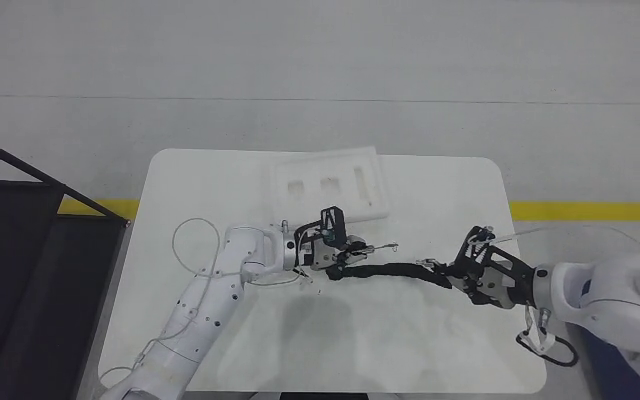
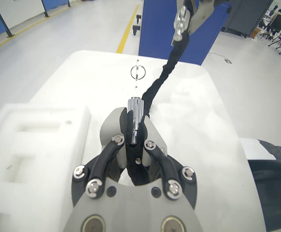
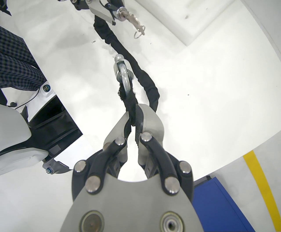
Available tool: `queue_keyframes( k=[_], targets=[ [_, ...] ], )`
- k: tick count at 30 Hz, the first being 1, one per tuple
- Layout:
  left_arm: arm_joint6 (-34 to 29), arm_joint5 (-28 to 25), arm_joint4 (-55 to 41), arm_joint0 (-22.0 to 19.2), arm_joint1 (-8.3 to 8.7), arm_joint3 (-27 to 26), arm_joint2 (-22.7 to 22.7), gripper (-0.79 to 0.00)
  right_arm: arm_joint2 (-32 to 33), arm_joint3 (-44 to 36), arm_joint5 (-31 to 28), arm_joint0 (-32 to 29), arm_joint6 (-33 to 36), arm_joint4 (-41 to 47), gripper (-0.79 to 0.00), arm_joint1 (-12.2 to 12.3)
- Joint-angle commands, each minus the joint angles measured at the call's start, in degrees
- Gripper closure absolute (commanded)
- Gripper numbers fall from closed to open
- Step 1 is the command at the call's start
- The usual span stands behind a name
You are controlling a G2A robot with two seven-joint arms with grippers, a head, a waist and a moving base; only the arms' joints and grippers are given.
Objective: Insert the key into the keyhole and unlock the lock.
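Table (image 1: 450,200) white, foam tray (image 1: 320,165) at far edge. Cable lock (image 1: 390,270) strung between grippers, long axis across table. Left gripper (image 2: 135,116) clamped on lock cylinder (image 2: 136,106); right gripper (image 3: 132,114) pinching sleeved cable end. Key (image 2: 136,86) in keyhole, bow toward right arm.

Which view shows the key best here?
Right wrist view: the key shows side-on, seated in the lock cylinder. Left wrist view shows it edge-on beyond the cylinder, mainly its ring. Top view shows it tiny.
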Motion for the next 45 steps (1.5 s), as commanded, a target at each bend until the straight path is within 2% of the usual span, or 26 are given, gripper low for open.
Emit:
queue_keyframes(
  k=[1, 6, 7, 8, 9, 10, 11, 14, 20, 24, 27, 28, 29, 31, 38, 45],
  targets=[
    [-2.2, 0.0, 0.7, 0.3, 0.32, -0.4, 0.6, 0.0, -0.4, 0.2, 0.1, 0.0, 0.0, -0.3, 0.0, -0.2],
    [-5.2, 0.0, 1.0, -0.2, 0.97, -0.4, 2.2, 0.0, -1.8, 0.6, -0.2, 0.6, 0.3, -0.5, 0.0, -1.0],
    [-5.5, 0.0, 1.0, -0.4, 1.08, -0.2, 2.4, 0.0, -2.2, 0.7, -0.2, 0.7, 0.3, -0.4, -0.058, -1.2],
    [-5.7, 0.0, 1.0, -0.6, 1.19, -0.1, 2.6, 0.0, -2.5, 0.7, -0.2, 0.9, 0.5, -0.4, -0.219, -1.3],
    [-5.8, 0.0, 0.8, -0.8, 1.29, 0.1, 3.0, -0.166, -2.8, 0.8, -0.3, 1.1, 0.6, -0.3, -0.265, -1.5],
    [-5.6, 0.0, 0.4, -1.0, 1.38, 0.3, 3.3, -0.4, -3.1, 0.8, -0.3, 1.3, 0.7, -0.2, -0.274, -1.7],
    [-5.5, 0.0, 0.2, -1.2, 1.48, 0.4, 3.6, -0.773, -3.3, 0.8, -0.3, 1.5, 0.7, -0.2, -0.277, -1.8],
    [-4.8, 0.0, -0.7, -1.9, 1.78, 1.0, 4.5, -0.785, -3.9, 1.1, -0.1, 2.1, 0.9, -0.2, -0.323, -2.3],
    [-0.8, 0.0, -2.0, -3.0, 2.21, 1.8, 4.3, -0.785, -4.1, 1.4, 0.2, 3.3, -0.4, -0.4, -0.332, -3.1],
    [3.4, 0.0, -4.0, -4.0, 2.31, 2.2, 3.5, -0.785, -3.5, 2.3, 0.4, 4.4, -4.6, -0.2, -0.339, -3.8],
    [6.4, 0.0, -5.9, -5.2, 2.31, 2.8, 2.7, -0.785, -3.1, 3.4, 0.8, 4.9, -10.3, -0.1, -0.391, -4.4],
    [7.3, 0.0, -6.4, -5.8, 2.32, 2.9, 2.4, -0.785, -3.0, 3.9, 1.2, 4.9, -12.8, 0.2, -0.489, -4.7],
    [8.0, 0.0, -6.9, -6.3, 2.34, 3.0, 2.2, -0.785, -2.9, 4.2, 1.2, 5.0, -14.7, 0.0, -0.625, -4.9],
    [9.4, 0.0, -7.6, -7.7, 2.43, 3.0, 2.1, -0.785, -2.9, 5.0, 0.7, 5.3, -18.7, 0.0, -0.785, -5.4],
    [15.0, 0.0, -7.8, -14.0, 3.58, 3.4, 2.5, -0.785, -3.4, 8.1, -1.8, 8.5, -27.4, -1.9, -0.785, -7.2],
    [20.2, 0.0, -4.5, -22.2, 6.44, 6.0, 5.7, -0.785, -5.5, 13.0, -5.6, 16.1, -30.4, -4.7, -0.785, -9.3]
  ],
)
